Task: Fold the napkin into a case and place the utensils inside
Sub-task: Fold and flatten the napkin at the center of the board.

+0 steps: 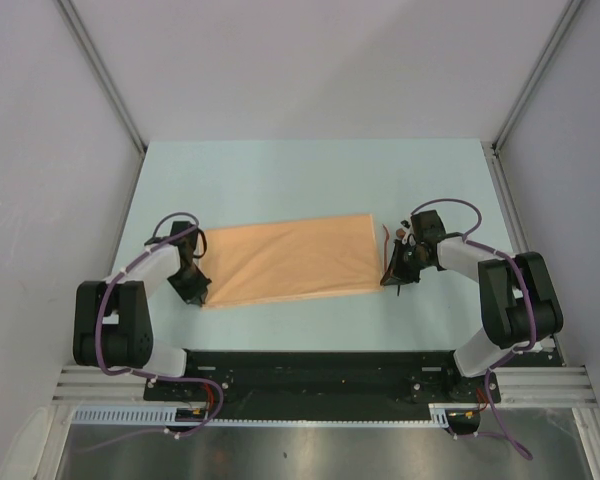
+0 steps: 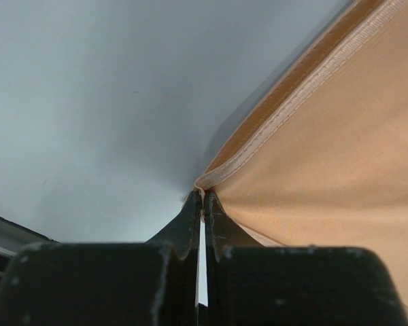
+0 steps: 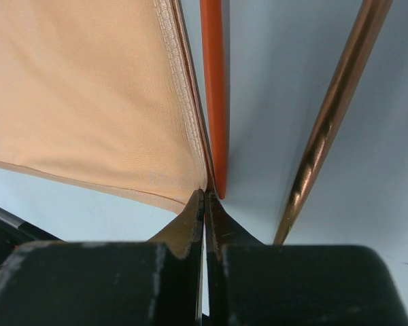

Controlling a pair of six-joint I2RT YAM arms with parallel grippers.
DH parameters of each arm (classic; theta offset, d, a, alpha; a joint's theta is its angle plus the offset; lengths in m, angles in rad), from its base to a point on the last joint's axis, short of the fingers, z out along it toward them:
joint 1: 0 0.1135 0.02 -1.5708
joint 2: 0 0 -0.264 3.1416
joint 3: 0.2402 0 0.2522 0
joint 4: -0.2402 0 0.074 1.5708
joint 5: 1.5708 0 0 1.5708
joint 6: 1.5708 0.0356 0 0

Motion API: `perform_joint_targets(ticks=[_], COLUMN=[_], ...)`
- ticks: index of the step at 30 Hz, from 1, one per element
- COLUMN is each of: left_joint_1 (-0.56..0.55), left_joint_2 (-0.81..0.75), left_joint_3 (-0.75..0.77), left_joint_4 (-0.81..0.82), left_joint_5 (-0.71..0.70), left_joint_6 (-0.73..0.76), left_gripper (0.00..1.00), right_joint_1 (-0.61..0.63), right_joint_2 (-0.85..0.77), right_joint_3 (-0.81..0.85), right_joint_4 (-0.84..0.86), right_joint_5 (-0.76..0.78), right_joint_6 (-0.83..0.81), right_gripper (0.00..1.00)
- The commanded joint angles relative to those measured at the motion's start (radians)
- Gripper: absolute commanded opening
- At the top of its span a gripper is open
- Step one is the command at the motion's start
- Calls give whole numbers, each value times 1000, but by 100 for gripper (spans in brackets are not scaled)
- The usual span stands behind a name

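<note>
Top external view: both grippers clamped on the napkin's near corners

Top external camera shows the napkin [image 1: 290, 262] lying flat on the pale worktop [image 1: 310, 180] as a wide peach-orange rectangle. It is slightly skewed, its right end farther from the arm bases than its left. The left gripper [image 1: 197, 295] sits at the napkin's near left corner and the right gripper [image 1: 393, 280] at its near right corner, one arm at each end of the cloth.

Left wrist camera: the jaws are pressed together with only a sliver of light between them, their tips nipping the napkin's corner. Two stitched hems run away from that corner, one layer over the other, so the cloth is doubled here.

Right wrist camera: the jaws are likewise pressed together, their tips at the napkin's corner where the hemmed right edge ends, and the cloth appears caught between them. An orange-red utensil [image 3: 214, 88], flat and straight, lies just beside that hemmed edge, outside the napkin, its end meeting the jaw tips. A copper-brown utensil [image 3: 330, 122], shiny and slim, lies further right of the napkin, apart from the cloth and angled slightly away.
</note>
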Motion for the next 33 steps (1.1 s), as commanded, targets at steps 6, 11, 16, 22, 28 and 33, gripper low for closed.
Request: perform_joint_targets(ticks=[6,11,16,22,28,33], left_joint_1=[3,3,2,3,2,0], left_joint_2=[-41,-73,-103,-110,-233,-362], left_joint_3=[-37,-55,-89,-91,-43,-57], left_joint_4=[-30,-40,-30,-50,-117,-78], left_joint_5=[-65,-63,-56,-63,-119,-93], left_joint_6=[-66,-89,-129,-153,-153,-155], left_gripper=[0,0,0,14,58,64], right_joint_1=[-5,-7,-8,-13,-11,-4], right_joint_2=[32,34,35,26,-20,-96], right_joint_3=[-1,2,4,7,68,165], right_joint_4=[32,32,32,26,-46,-143], right_joint_5=[54,55,66,55,60,113], right_joint_6=[-9,-7,-7,-7,-13,-38], right_gripper=[0,0,0,0,13,49])
